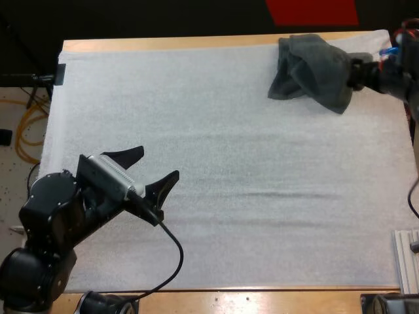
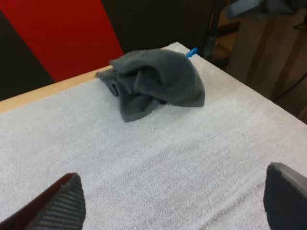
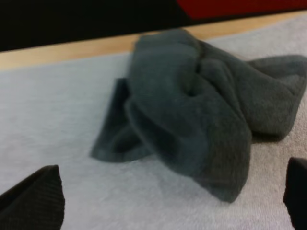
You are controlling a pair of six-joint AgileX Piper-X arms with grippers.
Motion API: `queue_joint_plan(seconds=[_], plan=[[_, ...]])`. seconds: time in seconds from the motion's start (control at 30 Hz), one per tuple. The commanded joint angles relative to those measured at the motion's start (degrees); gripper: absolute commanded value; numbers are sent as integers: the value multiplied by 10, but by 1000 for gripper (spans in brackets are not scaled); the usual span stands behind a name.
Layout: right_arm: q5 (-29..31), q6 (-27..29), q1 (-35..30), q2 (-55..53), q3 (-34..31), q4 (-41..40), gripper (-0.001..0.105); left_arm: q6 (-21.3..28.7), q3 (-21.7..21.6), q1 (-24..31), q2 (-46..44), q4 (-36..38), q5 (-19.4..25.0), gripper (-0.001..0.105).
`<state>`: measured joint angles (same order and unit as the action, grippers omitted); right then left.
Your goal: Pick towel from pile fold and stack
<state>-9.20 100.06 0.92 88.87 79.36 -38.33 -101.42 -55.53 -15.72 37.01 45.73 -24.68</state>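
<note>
Jaws released on both arms.
Crumpled dark grey-green towel (image 1: 311,69) upper right on white mat (image 1: 229,163); right jaws well above it, left jaws lower left.

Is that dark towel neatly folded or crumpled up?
Crumpled. The towel sits in a bunched heap with uneven folds and loose flaps, no flat squared edges, near the far right corner of the mat.

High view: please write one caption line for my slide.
Open left gripper hovers over the near left of the mat; right gripper is high above the crumpled towel in the far right corner.
</note>
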Motion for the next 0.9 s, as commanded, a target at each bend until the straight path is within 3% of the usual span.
queue_joint_plan(seconds=[0.0, 0.3, 0.43, 0.5, 0.57, 0.63, 0.87], plan=[[7, 0, 0, 41, 13, 1, 90, -2, -3, -3, 4, -3, 6, 74], [15, -57, 0, 232, 88, 12, 86, -2, -3, -3, 32, 6, 6, 74], [29, -92, 0, 271, 92, 34, 66, -2, -3, -3, 37, 6, 6, 74], [42, -105, 0, 281, 92, 40, 47, -2, -3, -3, 37, 6, 6, 74], [43, -114, 0, 283, 92, 43, 18, -2, -3, -3, 37, 6, 6, 74], [38, -116, 0, 278, 92, 46, 2, -2, -3, -3, 37, 6, 6, 74], [25, -72, 8, 178, 100, 46, 0, -2, -3, -3, 37, 6, 6, 74]])
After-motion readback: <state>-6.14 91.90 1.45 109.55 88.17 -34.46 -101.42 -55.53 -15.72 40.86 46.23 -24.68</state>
